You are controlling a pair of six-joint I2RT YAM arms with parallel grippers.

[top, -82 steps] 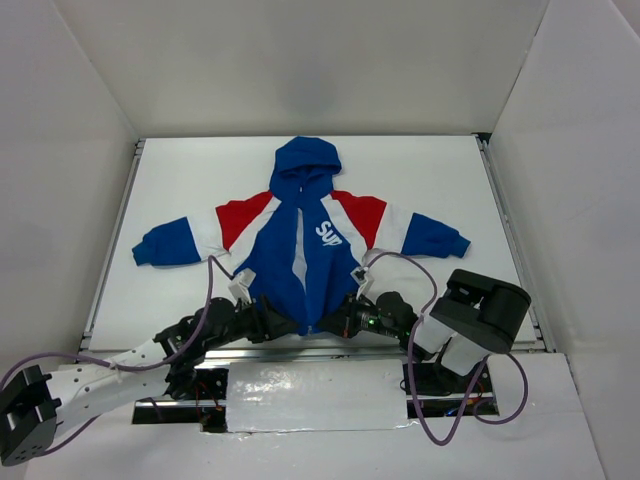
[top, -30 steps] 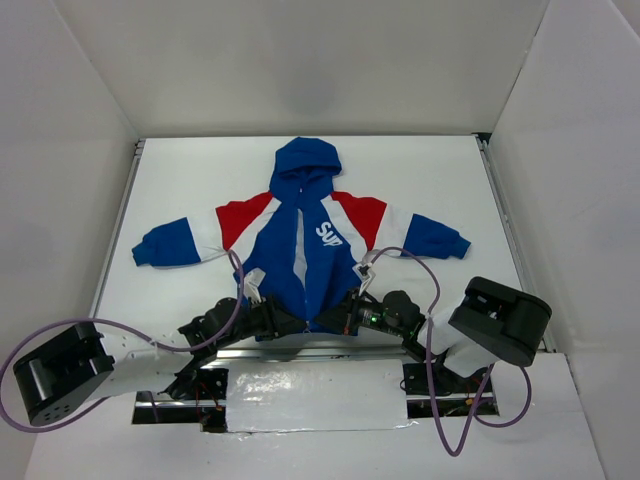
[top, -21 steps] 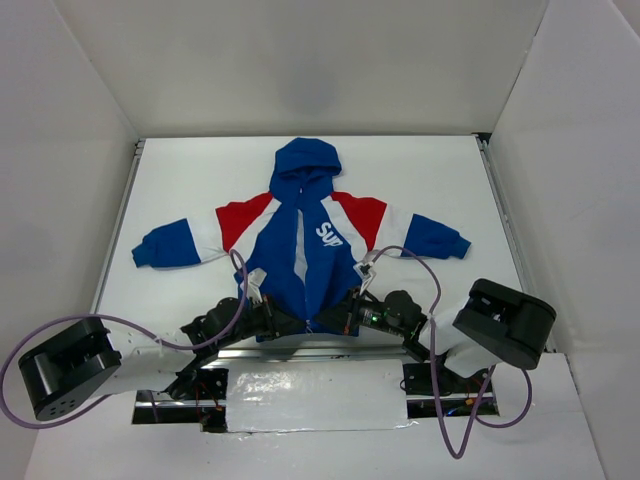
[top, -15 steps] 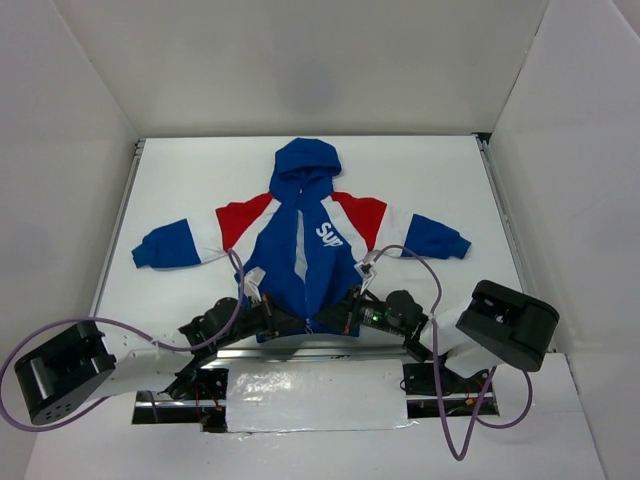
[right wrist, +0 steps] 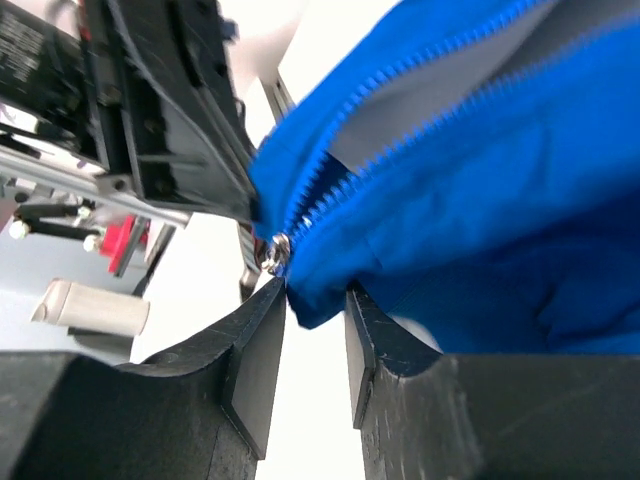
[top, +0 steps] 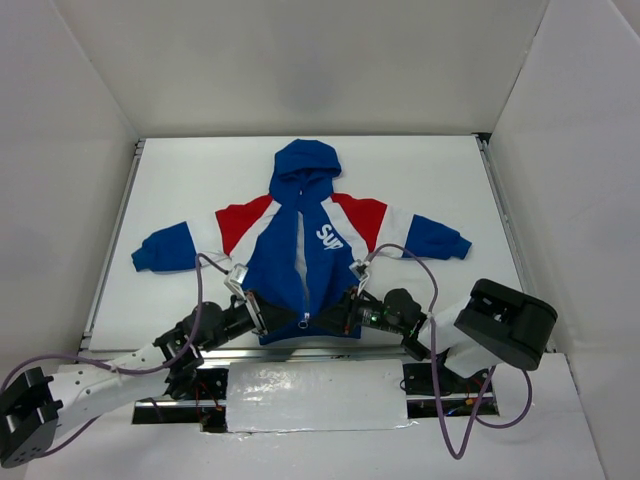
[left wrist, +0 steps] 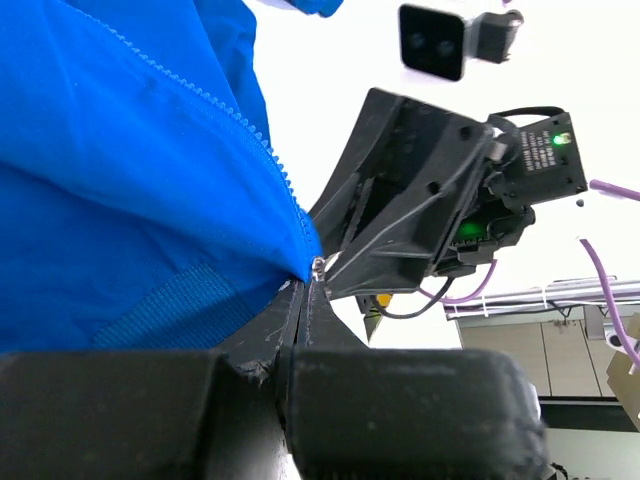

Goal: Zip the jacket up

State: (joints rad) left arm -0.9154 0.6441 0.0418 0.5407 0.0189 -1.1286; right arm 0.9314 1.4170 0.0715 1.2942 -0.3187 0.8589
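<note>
Grippers meet tip to tip at the bottom edge of the jacket (top: 300, 250). It lies flat on the white table (top: 450, 180) just ahead of them, with its hood (top: 305, 160) at the far end and a sleeve stretched out to each side. The front stands parted up the middle, and a pale strip of lining shows between the blue halves.

The left gripper (top: 283, 318) comes in low from its own side with its fingers (left wrist: 275, 325) pressed together. The corner of the blue hem runs straight into their tips, so it looks pinched there. A small metal zipper piece (left wrist: 318, 263) sits just beyond those tips, at the end of a row of blue teeth.

The right gripper (top: 335, 316) faces it from the other side, close enough that from above the two look nearly touching. Its fingers (right wrist: 255, 350) stand a little apart, and the other hem corner hangs down into the gap between them. White shows in that gap below the cloth, so the cloth lies between the fingers rather than squeezed by them. Just past its fingertips, two rows of blue teeth run together at the same small metal piece. From where I stand I cannot tell whether that piece is touched by either tool.
</note>
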